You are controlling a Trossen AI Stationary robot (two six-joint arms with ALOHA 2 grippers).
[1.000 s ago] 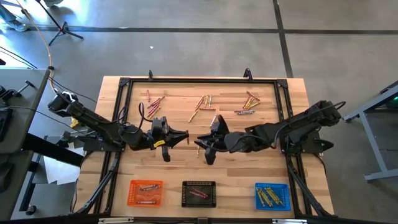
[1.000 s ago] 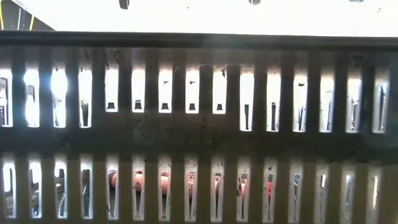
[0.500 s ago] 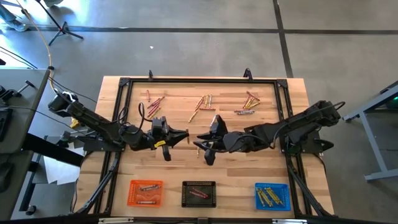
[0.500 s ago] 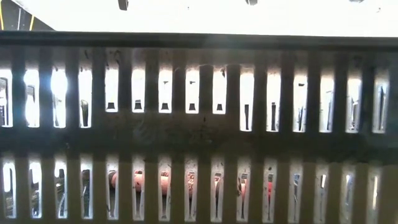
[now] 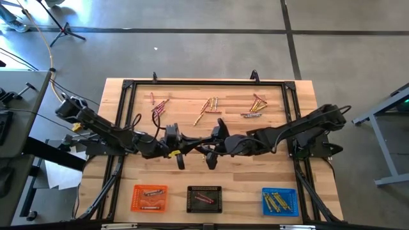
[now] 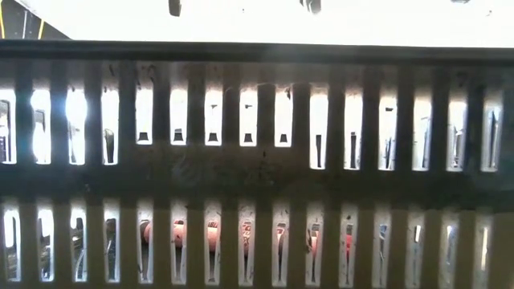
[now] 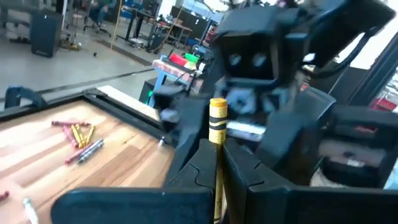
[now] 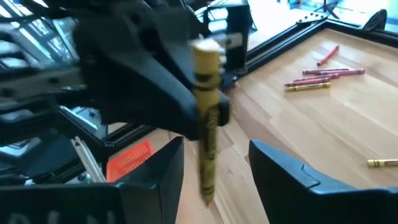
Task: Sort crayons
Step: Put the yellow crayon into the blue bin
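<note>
1. A grey workshop floor surrounds the wooden counter (image 5: pixel 211 172), where both arms meet at the middle, above the bare wood.
2. The left jaws (image 7: pixel 217 163) are pinched shut on a yellow crayon (image 7: pixel 217 134), which stands up between them with its upper end poking well out past the tips.
3. The right jaws (image 8: pixel 214 168) stand wide apart, one finger on each side of that same yellow crayon without touching it. In the right wrist view it hangs in the gap between them.
4. This looks like a hand-over: the left arm offers the stick and the right arm is placed to receive it.
5. The next move, as I judge it, calls for the right jaws to close squarely on the free end, and only then for the left jaws to let go. Releasing too early would drop the stick.
6. Farther out, beyond both jaws, loose crayons (image 5: pixel 209 107) lie in three small clusters toward the far edge of the counter.
7. Behind the jaws, along the near edge, sit an orange tray (image 5: pixel 136 205), a black tray (image 5: pixel 190 206) and a blue tray (image 5: pixel 294 195). The blue one holds yellow sticks, so it seems the likely destination.
</note>
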